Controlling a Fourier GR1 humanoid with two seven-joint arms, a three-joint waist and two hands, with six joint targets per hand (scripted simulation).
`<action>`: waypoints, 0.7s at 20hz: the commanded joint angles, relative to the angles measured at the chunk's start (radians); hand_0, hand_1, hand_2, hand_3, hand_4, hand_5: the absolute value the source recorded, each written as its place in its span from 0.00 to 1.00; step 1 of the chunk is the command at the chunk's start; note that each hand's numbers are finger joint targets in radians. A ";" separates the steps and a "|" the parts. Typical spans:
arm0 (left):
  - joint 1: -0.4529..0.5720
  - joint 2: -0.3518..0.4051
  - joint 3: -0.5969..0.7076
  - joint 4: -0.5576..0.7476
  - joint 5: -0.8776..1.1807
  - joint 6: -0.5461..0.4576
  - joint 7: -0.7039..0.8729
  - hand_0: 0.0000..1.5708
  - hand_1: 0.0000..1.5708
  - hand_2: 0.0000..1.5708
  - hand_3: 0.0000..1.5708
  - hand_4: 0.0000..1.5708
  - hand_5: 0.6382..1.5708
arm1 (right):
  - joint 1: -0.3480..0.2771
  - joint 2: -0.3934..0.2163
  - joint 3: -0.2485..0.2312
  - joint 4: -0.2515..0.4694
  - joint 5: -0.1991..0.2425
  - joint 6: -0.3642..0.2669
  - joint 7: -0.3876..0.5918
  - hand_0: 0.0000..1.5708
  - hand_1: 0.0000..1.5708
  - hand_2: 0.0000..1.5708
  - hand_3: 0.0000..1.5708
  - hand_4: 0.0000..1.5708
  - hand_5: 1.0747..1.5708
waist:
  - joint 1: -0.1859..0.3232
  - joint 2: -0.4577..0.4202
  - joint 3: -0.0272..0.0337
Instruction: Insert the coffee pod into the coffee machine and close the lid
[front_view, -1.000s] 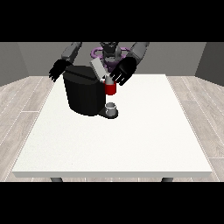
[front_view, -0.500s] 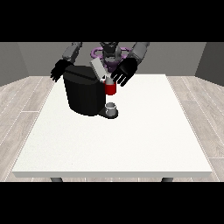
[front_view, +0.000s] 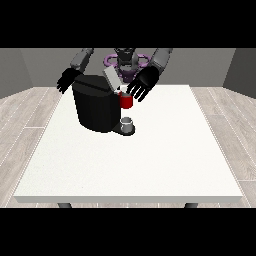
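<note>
A black coffee machine (front_view: 96, 106) stands on the far left part of the white table (front_view: 150, 155). Its grey lid (front_view: 110, 78) is tilted up and open. On the machine's front a red brew head (front_view: 126, 100) shows a small white patch on top, likely the coffee pod (front_view: 123, 90). A grey cup (front_view: 127, 124) sits on the drip base below. The hand at the view's right (front_view: 143, 83) hovers just right of the lid with fingers spread, holding nothing. The hand at the view's left (front_view: 68, 79) hangs open behind the machine's left corner.
The robot's torso (front_view: 125, 61) is behind the table's far edge. The table's near half and right side hold nothing else. Wooden floor surrounds the table.
The hand at the view's right has opened its fingers and shifted slightly to the right. The lid stays up and the other hand has barely moved.
</note>
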 joint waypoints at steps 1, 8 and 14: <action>0.016 0.016 -0.037 0.015 -0.037 -0.041 -0.026 0.00 0.00 0.00 0.00 0.00 1.00 | -0.012 0.009 -0.002 0.001 0.003 -0.024 0.035 0.00 0.00 0.00 0.00 0.28 1.00 | 0.014 -0.004 -0.0019; 0.018 -0.004 -0.042 0.006 -0.047 -0.058 -0.010 0.00 0.00 0.00 0.00 0.00 1.00 | 0.014 0.008 0.000 0.009 0.009 -0.025 0.025 0.00 0.00 0.00 0.00 0.25 1.00 | 0.020 -0.055 -0.0017; 0.035 0.048 -0.002 0.020 -0.026 -0.094 -0.034 0.00 0.00 0.00 0.00 0.00 1.00 | 0.076 0.007 0.007 -0.011 -0.002 -0.003 0.006 0.00 0.00 0.00 0.00 0.23 1.00 | 0.013 -0.086 -0.0019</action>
